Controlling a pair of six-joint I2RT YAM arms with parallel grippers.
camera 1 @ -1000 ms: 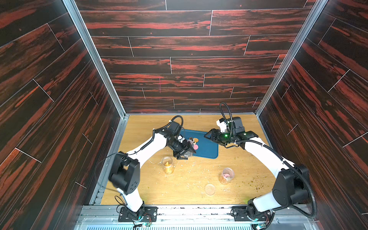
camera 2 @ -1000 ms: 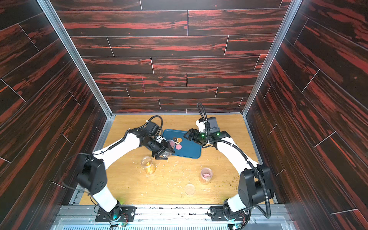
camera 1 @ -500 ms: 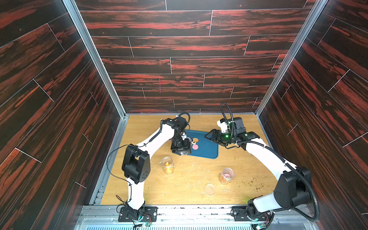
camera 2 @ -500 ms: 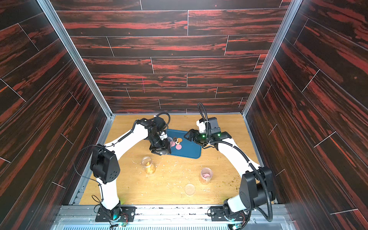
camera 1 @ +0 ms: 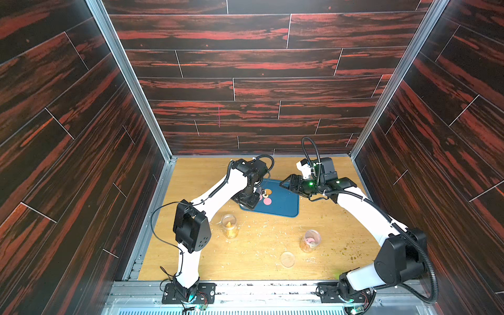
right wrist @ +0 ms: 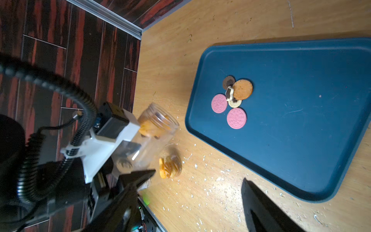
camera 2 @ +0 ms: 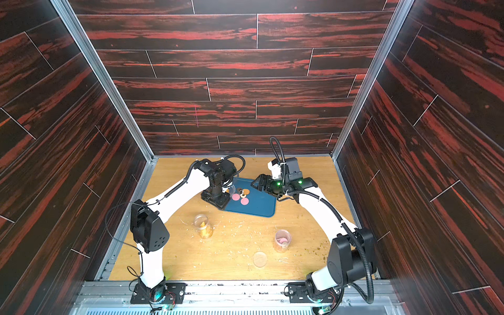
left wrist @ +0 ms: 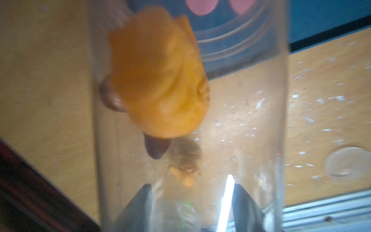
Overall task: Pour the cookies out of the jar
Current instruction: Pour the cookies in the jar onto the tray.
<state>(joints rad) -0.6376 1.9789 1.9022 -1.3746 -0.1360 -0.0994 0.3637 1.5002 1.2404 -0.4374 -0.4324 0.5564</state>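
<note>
Cookies (right wrist: 233, 100): some are lying on the blue tray (right wrist: 301, 140), orange ones are sitting inside the jar (right wrist: 160, 130). Left claw (left wrist: 190, 200) is gripping the jar, tilting it at tray edge above the tabletop (right wrist: 220, 20). Right claw (right wrist: 196, 180) is hanging open, empty. Pour looks approx half done.

Clear glossy plastic jar (right wrist: 160, 128); smooth matt blue plastic tray (right wrist: 301, 100). Pale wood-grain table (right wrist: 200, 30), smooth, beside dark red-streaked, faintly glossy plank walls (camera 1: 245, 62) and brushed metal corner rails (camera 1: 129, 79). Dry matt cookies (right wrist: 236, 118), pink ones embossed.
</note>
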